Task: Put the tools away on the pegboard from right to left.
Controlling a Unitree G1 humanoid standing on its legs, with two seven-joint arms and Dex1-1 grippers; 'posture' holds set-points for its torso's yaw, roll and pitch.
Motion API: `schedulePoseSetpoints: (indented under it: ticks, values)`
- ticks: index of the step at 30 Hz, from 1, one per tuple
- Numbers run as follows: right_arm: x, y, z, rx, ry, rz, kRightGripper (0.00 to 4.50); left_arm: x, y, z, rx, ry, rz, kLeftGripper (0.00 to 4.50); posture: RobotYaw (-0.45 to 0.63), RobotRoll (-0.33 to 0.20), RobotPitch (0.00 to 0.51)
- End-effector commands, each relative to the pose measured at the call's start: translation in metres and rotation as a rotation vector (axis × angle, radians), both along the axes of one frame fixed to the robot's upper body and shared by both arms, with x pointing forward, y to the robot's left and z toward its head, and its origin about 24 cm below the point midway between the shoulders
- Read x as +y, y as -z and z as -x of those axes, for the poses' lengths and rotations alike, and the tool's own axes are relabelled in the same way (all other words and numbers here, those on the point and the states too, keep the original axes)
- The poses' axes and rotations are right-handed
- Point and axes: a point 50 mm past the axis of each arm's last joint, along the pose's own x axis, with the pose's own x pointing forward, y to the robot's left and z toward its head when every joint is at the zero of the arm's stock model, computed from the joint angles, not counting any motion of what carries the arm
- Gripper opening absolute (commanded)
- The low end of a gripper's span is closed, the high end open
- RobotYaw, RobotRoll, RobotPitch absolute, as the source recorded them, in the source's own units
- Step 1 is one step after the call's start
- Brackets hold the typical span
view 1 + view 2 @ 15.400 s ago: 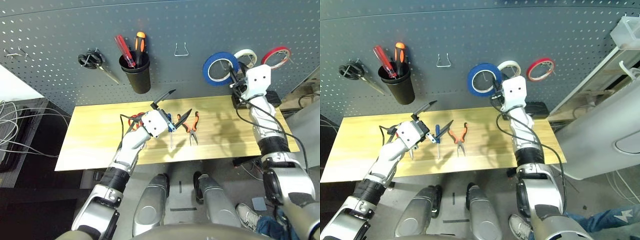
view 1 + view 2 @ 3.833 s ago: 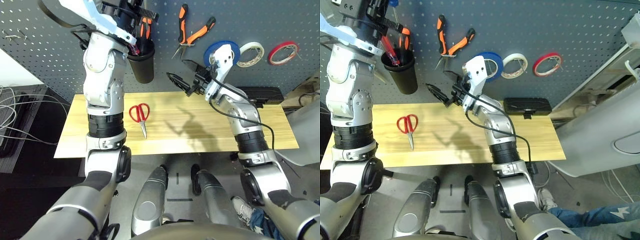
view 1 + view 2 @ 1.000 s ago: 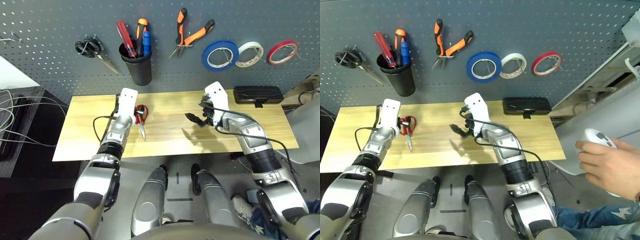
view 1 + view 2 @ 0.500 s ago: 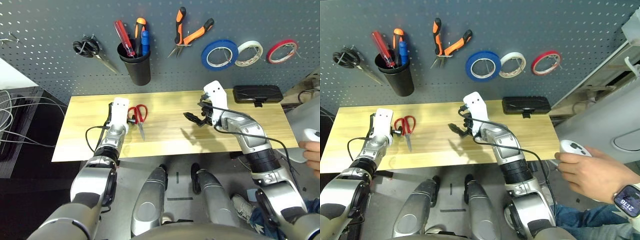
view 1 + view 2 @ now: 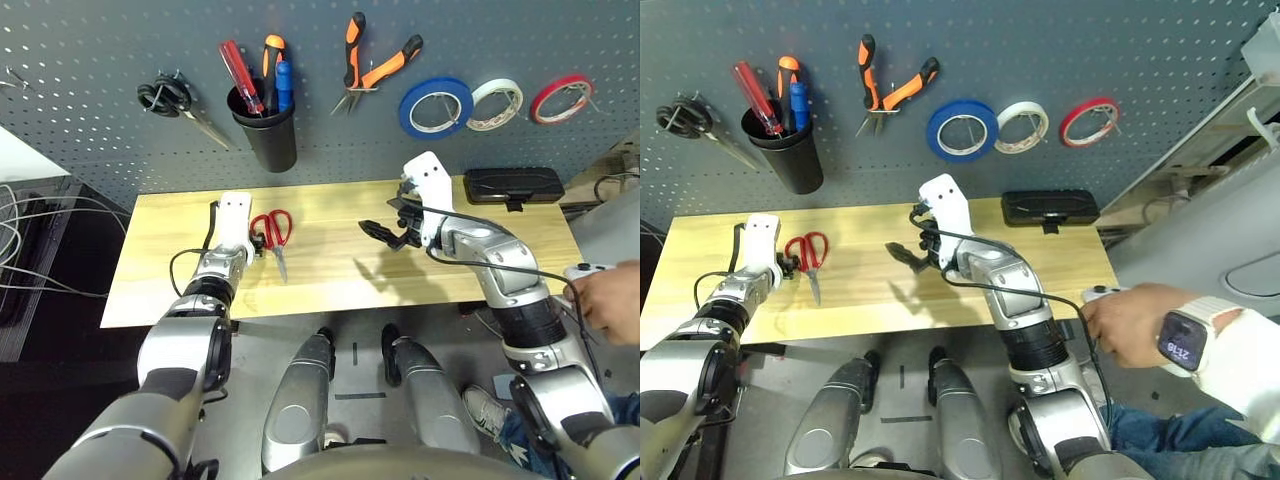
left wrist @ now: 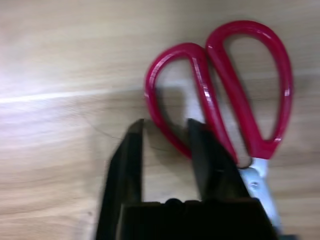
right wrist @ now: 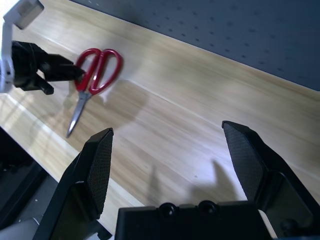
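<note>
The red-handled scissors (image 5: 272, 230) lie on the wooden table (image 5: 330, 275), blades toward me. My left gripper (image 5: 256, 241) rests low at their handles, closing. In the left wrist view its fingers (image 6: 132, 150) straddle the rim of one red handle loop (image 6: 167, 95). My right gripper (image 5: 385, 232) hovers wide open over the table's middle, holding nothing. On the pegboard (image 5: 100, 60) hang the blue tape roll (image 5: 435, 107) and the orange-and-black pliers (image 5: 370, 65). The blue-handled screwdriver (image 5: 283, 85) stands in a black cup (image 5: 267, 140).
Black-handled scissors (image 5: 170, 98) hang at the board's left. White tape (image 5: 497, 103) and red tape (image 5: 558, 98) hang at its right. A black case (image 5: 513, 186) lies at the table's back right. A person's hand (image 5: 605, 300) holds a controller off the right edge.
My left gripper has slid closer to the scissors' handles. A person's hand has come further in at the right. The right arm has moved across and down, and its gripper has opened.
</note>
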Motion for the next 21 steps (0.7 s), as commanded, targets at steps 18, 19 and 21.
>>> schedulePoseSetpoints:
  ticks: [18, 19, 21]
  values:
    - [0.018, -0.015, -0.012, -0.09, -0.122, -0.111, 4.5, -0.02, 0.001, 0.013, -0.341, 0.045, -0.007, 0.01, 0.1, 0.0, 0.287]
    - [0.018, -0.015, -0.013, -0.093, -0.13, -0.113, 4.5, -0.021, -0.004, 0.016, -0.386, 0.046, -0.019, 0.01, 0.1, 0.0, 0.287]
    - [0.02, -0.015, -0.014, -0.096, -0.147, -0.117, 4.5, -0.023, -0.016, 0.024, -0.454, 0.059, -0.05, 0.01, 0.12, 0.0, 0.282]
